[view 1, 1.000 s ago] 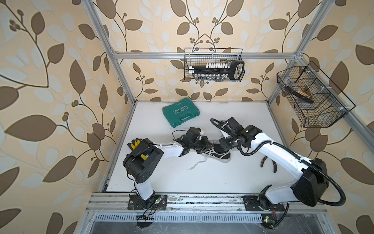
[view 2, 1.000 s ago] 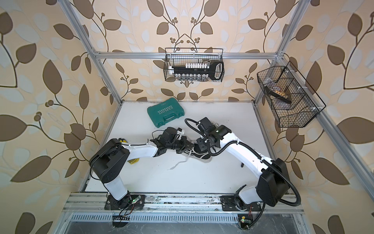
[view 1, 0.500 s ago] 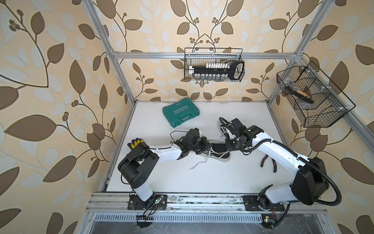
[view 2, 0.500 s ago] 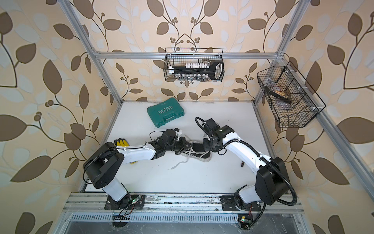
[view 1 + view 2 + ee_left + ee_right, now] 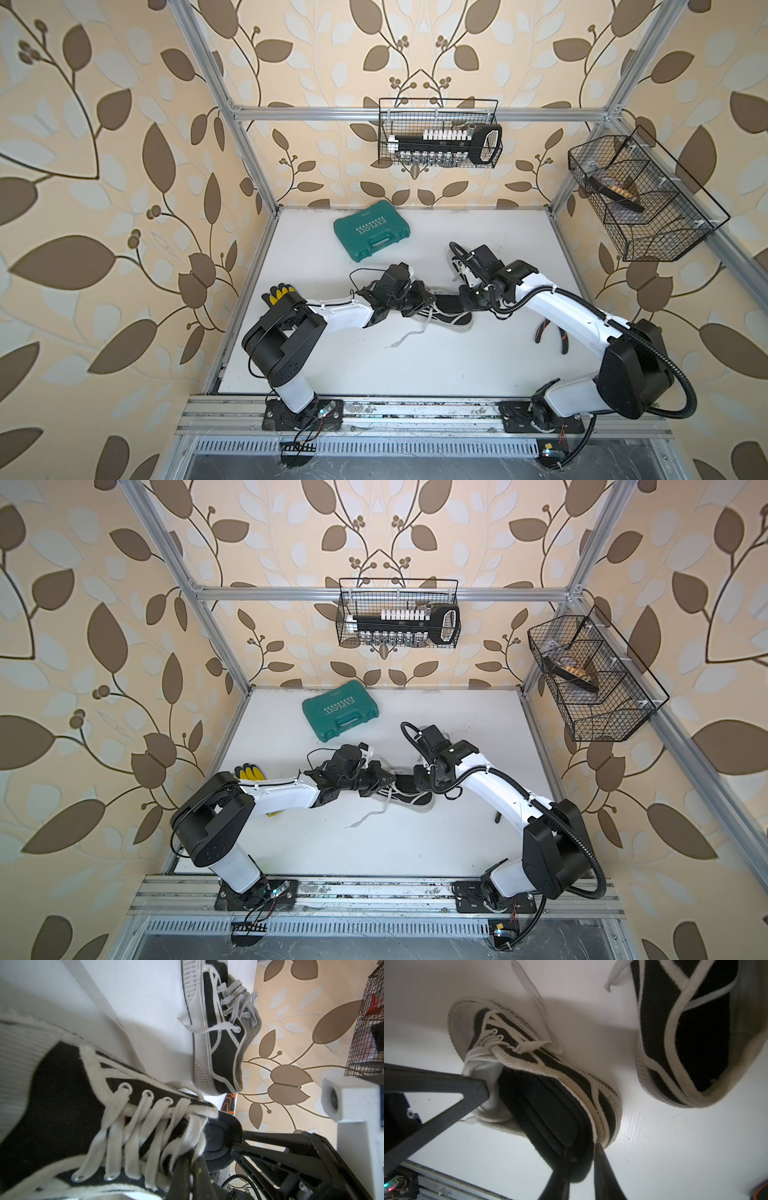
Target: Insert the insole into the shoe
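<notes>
Insole (image 5: 550,1118), half inside the shoe (image 5: 550,1064), is pinched at its heel end by the nearly closed right gripper (image 5: 581,1153). The shoe's laced edge is clamped by the fully closed left gripper (image 5: 192,1172). A second shoe (image 5: 695,1032) lies just beside the right gripper.

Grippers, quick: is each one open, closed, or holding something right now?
Left gripper: closed, gripping the sneaker at its opening.
Right gripper: closed on the heel end of the black insole.

Two shoes (image 5: 533,1057) (image 5: 691,1022), one insole (image 5: 550,1118), one case (image 5: 371,235), one pliers (image 5: 552,332), two baskets (image 5: 436,100) (image 5: 648,247).
</notes>
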### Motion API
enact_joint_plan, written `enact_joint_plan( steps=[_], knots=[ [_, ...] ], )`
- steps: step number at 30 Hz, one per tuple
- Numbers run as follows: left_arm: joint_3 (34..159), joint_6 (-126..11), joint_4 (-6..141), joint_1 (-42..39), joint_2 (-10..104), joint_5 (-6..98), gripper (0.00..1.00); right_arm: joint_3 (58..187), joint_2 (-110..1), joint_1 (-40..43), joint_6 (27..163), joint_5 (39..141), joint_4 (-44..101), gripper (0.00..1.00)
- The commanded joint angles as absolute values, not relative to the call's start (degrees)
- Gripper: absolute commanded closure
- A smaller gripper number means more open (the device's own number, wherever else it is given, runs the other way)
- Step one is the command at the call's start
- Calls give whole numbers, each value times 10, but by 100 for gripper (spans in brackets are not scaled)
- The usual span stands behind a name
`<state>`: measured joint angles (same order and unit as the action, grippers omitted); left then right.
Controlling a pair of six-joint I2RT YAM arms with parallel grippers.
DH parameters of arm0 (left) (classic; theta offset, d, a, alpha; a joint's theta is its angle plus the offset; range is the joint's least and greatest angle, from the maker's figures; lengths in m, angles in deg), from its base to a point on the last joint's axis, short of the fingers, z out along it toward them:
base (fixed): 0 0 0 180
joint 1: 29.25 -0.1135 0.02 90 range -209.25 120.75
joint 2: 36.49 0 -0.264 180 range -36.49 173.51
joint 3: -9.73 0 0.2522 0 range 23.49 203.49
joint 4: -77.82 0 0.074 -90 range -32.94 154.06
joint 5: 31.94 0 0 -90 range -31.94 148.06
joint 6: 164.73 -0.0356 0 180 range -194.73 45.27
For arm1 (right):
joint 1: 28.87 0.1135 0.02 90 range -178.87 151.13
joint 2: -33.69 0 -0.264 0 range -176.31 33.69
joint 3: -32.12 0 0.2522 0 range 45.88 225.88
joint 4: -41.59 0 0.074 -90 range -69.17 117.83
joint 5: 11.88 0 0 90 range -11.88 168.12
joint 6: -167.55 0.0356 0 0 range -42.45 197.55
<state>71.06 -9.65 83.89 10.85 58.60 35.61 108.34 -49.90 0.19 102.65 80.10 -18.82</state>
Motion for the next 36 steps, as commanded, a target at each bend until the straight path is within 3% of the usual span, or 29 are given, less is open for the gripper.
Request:
enact_joint_plan(
  steps=[1, 5, 21, 29, 36],
  knots=[
    [713, -101, 862, 109, 573, 353, 100, 1073, -509, 1, 1034, 836, -166, 92],
    [712, -100, 863, 109, 573, 353, 100, 1069, -512, 2, 1042, 858, -143, 100],
    [717, -83, 880, 135, 588, 368, 100, 1076, -578, 23, 1038, 869, -106, 100],
    [710, -89, 863, 126, 559, 372, 100, 1067, -614, 20, 1025, 792, -129, 100],
    [699, -101, 834, 116, 526, 384, 100, 1102, -624, 49, 1007, 636, -230, 100]
  ],
)
